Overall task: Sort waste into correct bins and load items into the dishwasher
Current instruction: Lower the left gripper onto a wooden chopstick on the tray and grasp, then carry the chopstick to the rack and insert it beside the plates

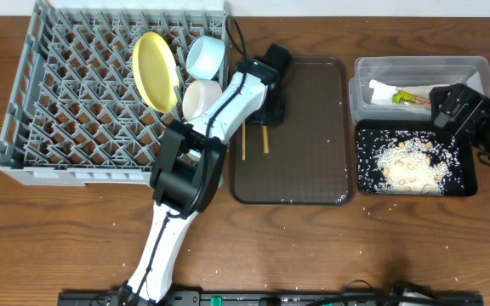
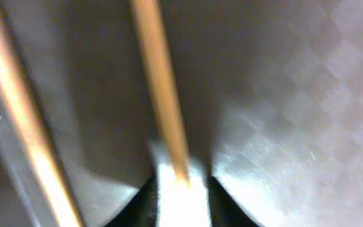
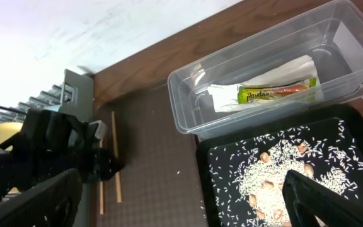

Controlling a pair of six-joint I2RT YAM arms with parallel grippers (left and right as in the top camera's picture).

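Two wooden chopsticks (image 1: 264,138) lie on the dark brown tray (image 1: 313,127). My left gripper (image 1: 266,106) is down at their far end. In the left wrist view one chopstick (image 2: 162,94) ends between the slightly parted fingers (image 2: 183,198); the other chopstick (image 2: 17,120) lies to the left. The yellow plate (image 1: 156,70), light blue bowl (image 1: 204,55) and white bowl (image 1: 201,99) stand in the grey dish rack (image 1: 75,102). The clear tub (image 1: 415,68) holds the napkin (image 3: 276,72) and the wrapper (image 3: 276,91). Rice scraps (image 1: 411,161) fill the black tray (image 1: 368,183). My right gripper (image 3: 181,214) is open and empty above it. The white cup is not visible.
The left arm (image 1: 185,170) crosses the rack's front right corner. A few rice grains are scattered on the brown tray and on the wooden table (image 1: 313,246). The tub and black tray sit one behind the other right of the brown tray.
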